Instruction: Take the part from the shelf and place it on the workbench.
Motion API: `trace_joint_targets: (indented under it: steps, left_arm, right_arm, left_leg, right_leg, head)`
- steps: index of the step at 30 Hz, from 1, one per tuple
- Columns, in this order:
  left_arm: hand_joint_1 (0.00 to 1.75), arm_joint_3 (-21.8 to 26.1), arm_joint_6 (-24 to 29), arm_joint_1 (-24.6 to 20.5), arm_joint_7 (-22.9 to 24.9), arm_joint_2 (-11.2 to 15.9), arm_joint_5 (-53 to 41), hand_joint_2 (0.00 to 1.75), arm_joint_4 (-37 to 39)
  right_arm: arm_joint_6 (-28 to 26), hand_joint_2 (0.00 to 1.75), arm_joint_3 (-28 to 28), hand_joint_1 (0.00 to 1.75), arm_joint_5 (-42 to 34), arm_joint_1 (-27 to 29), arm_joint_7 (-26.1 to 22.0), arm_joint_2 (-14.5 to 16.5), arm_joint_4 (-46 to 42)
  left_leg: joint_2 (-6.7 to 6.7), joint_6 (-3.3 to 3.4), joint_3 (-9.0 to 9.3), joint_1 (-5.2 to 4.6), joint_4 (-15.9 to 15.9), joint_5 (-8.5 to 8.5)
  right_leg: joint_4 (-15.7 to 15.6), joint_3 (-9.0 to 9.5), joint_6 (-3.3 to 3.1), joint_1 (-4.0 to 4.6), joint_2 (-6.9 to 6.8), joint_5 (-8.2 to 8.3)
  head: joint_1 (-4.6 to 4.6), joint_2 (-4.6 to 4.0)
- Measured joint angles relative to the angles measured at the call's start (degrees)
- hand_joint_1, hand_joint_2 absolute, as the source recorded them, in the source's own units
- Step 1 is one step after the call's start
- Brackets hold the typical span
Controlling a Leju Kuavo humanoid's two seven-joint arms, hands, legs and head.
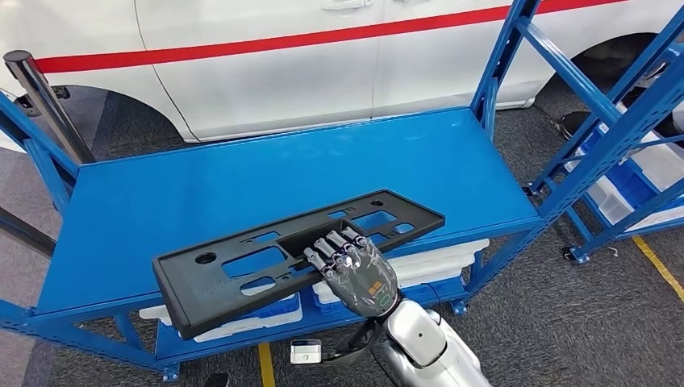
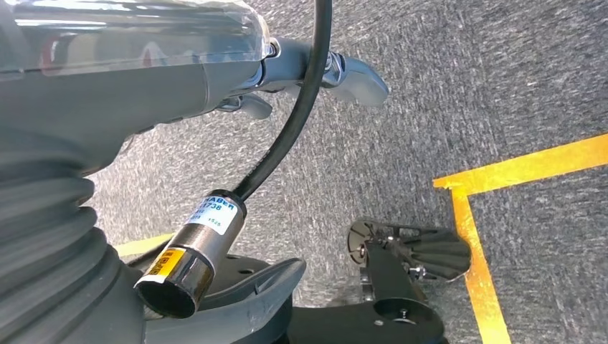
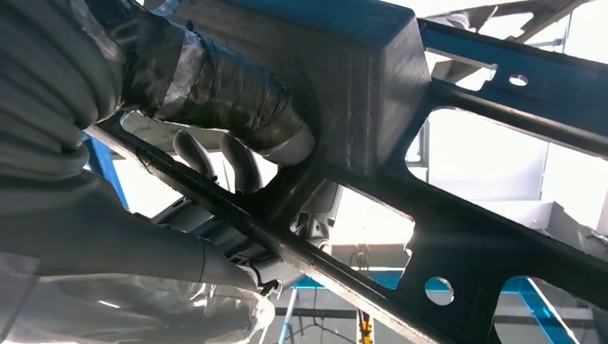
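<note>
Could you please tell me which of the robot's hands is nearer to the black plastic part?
The right. The right hand grips the black part at its near edge above the blue shelf. The left hand hangs over the grey floor, apart from it.

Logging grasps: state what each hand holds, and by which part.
The right hand grips the black plastic part at its near long edge, about midway. The left hand holds nothing.
</note>
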Motion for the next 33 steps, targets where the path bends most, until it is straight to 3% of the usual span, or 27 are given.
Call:
trace_joint_targets:
  steps: [1, 4, 6, 9, 11, 13, 14, 15, 16, 17, 18, 20, 22, 24, 25, 27, 29, 30, 31, 33]
  left_arm:
    - [0.00, 0.0, 0.0, 0.0, 0.0, 0.0, 0.0, 1.75, 0.0]
    - [0.00, -0.1, 0.0, 0.0, 0.1, 0.1, 0.0, 1.75, 0.0]
    - [0.00, -0.2, 0.0, 0.0, 0.1, 0.2, 0.0, 1.75, 0.0]
    - [0.00, -0.3, 0.0, 0.0, 0.1, 0.2, 0.0, 1.75, 0.0]
    - [0.00, -0.3, 0.0, 0.1, 0.1, 0.2, 0.0, 1.75, 0.0]
    - [0.00, -0.3, 0.0, 0.1, 0.2, 0.2, 0.0, 1.75, 0.0]
    - [0.00, -0.3, 0.0, 0.0, 0.2, 0.2, 0.0, 1.75, 0.0]
    - [0.00, -0.3, 0.0, 0.0, 0.2, 0.2, 0.0, 1.75, 0.0]
    - [0.00, -0.3, 0.0, 0.0, 0.2, 0.2, 0.0, 1.75, 0.0]
    - [0.00, -0.3, 0.0, 0.0, 0.2, 0.2, 0.0, 1.75, 0.0]
    - [0.00, -0.3, 0.0, 0.0, 0.2, 0.2, 0.0, 1.75, 0.0]
    - [0.00, -0.3, 0.0, -0.2, 0.2, 0.4, 0.0, 1.75, 0.0]
    - [0.00, -0.3, 0.0, -0.4, 0.2, 0.6, -0.1, 1.75, 0.0]
    - [0.00, -0.4, 0.0, -0.3, 0.2, 0.6, -0.1, 1.75, 0.0]
    - [0.00, -0.4, 0.0, -0.3, 0.2, 0.6, -0.1, 1.75, 0.0]
    - [0.00, -0.4, 0.1, -0.4, 0.2, 0.6, -0.1, 1.75, 0.0]
    - [0.00, -0.4, 0.1, -0.4, 0.2, 0.6, -0.1, 1.75, 0.0]
    - [0.00, -0.4, 0.1, -0.4, 0.2, 0.6, -0.1, 1.75, 0.0]
    - [0.00, -0.4, 0.1, -0.3, 0.2, 0.6, 0.0, 1.75, 0.0]
    - [0.00, -0.4, 0.1, -0.4, 0.3, 0.6, 0.0, 1.75, 0.0]
  right_arm:
    - [0.0, 1.75, 0.0, 1.75, 0.0, 0.1, 0.0, 0.0, 0.0]
    - [0.0, 1.75, -0.1, 1.75, 0.0, 0.0, -0.2, 0.0, 0.0]
    - [0.0, 1.75, -0.1, 1.75, 0.0, 0.0, -0.3, 0.0, 0.0]
    - [0.0, 1.75, -0.1, 1.75, 0.0, -0.1, -0.4, 0.1, 0.0]
    - [0.0, 1.75, -0.1, 1.75, 0.0, -0.1, -0.5, 0.2, 0.0]
    - [0.0, 1.75, -0.1, 1.75, 0.0, -0.1, -0.5, 0.3, 0.0]
    - [0.0, 1.75, -0.1, 1.75, 0.0, -0.1, -0.5, 0.3, 0.0]
    - [0.0, 1.75, -0.1, 1.75, 0.0, 0.0, -0.5, 0.3, 0.0]
    - [0.0, 1.75, -0.2, 1.75, 0.0, 0.0, -0.5, 0.3, 0.0]
    - [0.0, 1.75, -0.2, 1.75, 0.0, 0.0, -0.5, 0.3, 0.0]
    - [0.0, 1.75, -0.2, 1.75, 0.0, 0.0, -0.5, 0.3, 0.0]
    - [0.0, 1.75, -0.2, 1.75, 0.0, -0.1, -0.5, 0.4, 0.0]
    - [0.0, 1.75, -0.3, 1.75, 0.0, -0.2, -0.5, 0.5, 0.0]
    - [0.0, 1.75, -0.4, 1.75, 0.0, -0.3, -0.5, 0.6, 0.0]
    - [0.0, 1.75, -0.4, 1.75, 0.0, -0.4, -0.5, 0.6, 0.0]
    - [0.0, 1.75, -0.5, 1.75, -0.1, -0.5, -0.5, 0.5, 0.0]
    - [0.0, 1.75, -0.6, 1.75, -0.1, -0.5, -0.6, 0.5, 0.0]
    - [0.0, 1.75, -0.6, 1.75, -0.1, -0.5, -0.6, 0.4, 0.0]
    - [0.0, 1.75, -0.7, 1.75, -0.1, -0.5, -0.7, 0.4, 0.0]
    - [0.0, 1.75, -0.7, 1.75, -0.1, -0.5, -0.7, 0.4, 0.0]
  left_leg:
    - [0.01, -0.17, -0.33, 0.14, 0.4, -0.05]
    - [-0.07, -1.37, -1.46, 0.61, 2.1, -0.47]
    - [-0.27, -2.34, -2.05, 0.46, 3.0, -0.47]
    - [-0.45, -3.44, -2.82, 0.58, 3.5, -0.23]
    - [-0.38, -3.87, -4.12, 0.77, 6.3, -3.18]
    - [-0.32, -4.06, -6.28, 0.78, 13.2, -8.52]
    - [-0.32, -4.04, -7.12, 0.76, 16.8, -10.49]
    - [-0.32, -3.91, -7.26, 0.71, 19.1, -11.40]
    - [-0.32, -3.61, -6.37, 0.60, 19.4, -11.16]
    - [-0.35, -3.14, -4.34, 0.38, 17.3, -10.04]
    - [-0.39, -2.48, -1.48, 0.07, 13.6, -8.68]
    - [-0.38, -1.19, 3.86, -0.59, 5.7, -7.54]
    - [-0.34, -0.63, 5.56, -1.12, 2.2, -7.52]
    - [-0.20, -0.46, 5.31, -1.20, 1.2, -6.17]
    - [-0.05, -0.25, 5.16, -1.05, 0.5, -5.29]
    - [0.26, 0.06, 4.34, -0.65, -0.4, -3.50]
    - [0.38, 0.12, 2.66, -0.68, -0.3, -2.29]
    - [0.44, -0.01, 1.71, -0.65, 0.0, -1.78]
    - [0.51, -0.16, 0.72, -0.59, 0.3, -1.32]
    - [0.58, -0.60, -1.23, -0.37, 1.4, -0.66]
  right_leg:
    - [-0.7, 0.44, 0.26, -0.29, -0.04, 1.10]
    - [-10.0, 5.34, 0.96, -0.87, -0.06, 5.57]
    - [-11.9, 6.13, 0.30, -0.71, 0.31, 6.08]
    - [-11.6, 4.96, -1.53, -0.59, 0.53, 6.75]
    - [-11.7, 3.99, -2.62, -0.58, 0.40, 7.63]
    - [-11.7, 2.84, -3.24, -0.27, 0.26, 8.53]
    - [-11.7, 2.22, -3.41, -0.01, 0.19, 8.99]
    - [-11.7, 1.62, -3.52, 0.27, 0.12, 9.44]
    - [-11.7, 1.07, -3.60, 0.54, 0.09, 9.89]
    - [-11.7, 0.60, -3.65, 0.80, 0.09, 10.31]
    - [-11.7, 0.24, -3.67, 1.01, 0.11, 10.71]
    - [-11.8, -0.19, -3.42, 1.24, 0.07, 11.50]
    - [-12.1, -0.28, -2.74, 0.93, -0.05, 12.35]
    - [-12.6, -0.29, -1.97, 0.69, -0.08, 13.12]
    - [-12.4, -0.56, -1.67, 0.74, -0.06, 12.45]
    - [-8.9, -1.75, -1.24, 0.75, -0.01, 8.12]
    - [-2.3, -3.27, -0.80, 0.54, -0.01, 3.02]
    - [0.5, -3.54, -0.54, 0.39, -0.03, 2.12]
    - [1.9, -3.09, -0.28, 0.21, -0.05, 2.48]
    - [-1.0, 0.49, 0.18, -0.21, -0.14, 5.28]
  head:
    - [0.01, 0.00]
    - [0.01, 0.00]
    - [-0.01, 0.00]
    - [-0.06, 0.00]
    - [-0.08, 0.00]
    - [-0.10, 0.00]
    - [-0.10, 0.00]
    - [-0.09, 0.00]
    - [-0.10, 0.00]
    - [-0.09, 0.00]
    - [-0.09, 0.00]
    - [-0.07, 0.00]
    - [-0.05, 0.00]
    - [-0.05, 0.00]
    - [-0.04, 0.00]
    - [-0.01, 0.00]
    - [-0.02, 0.00]
    - [-0.02, 0.00]
    - [-0.03, 0.00]
    - [-0.03, 0.00]
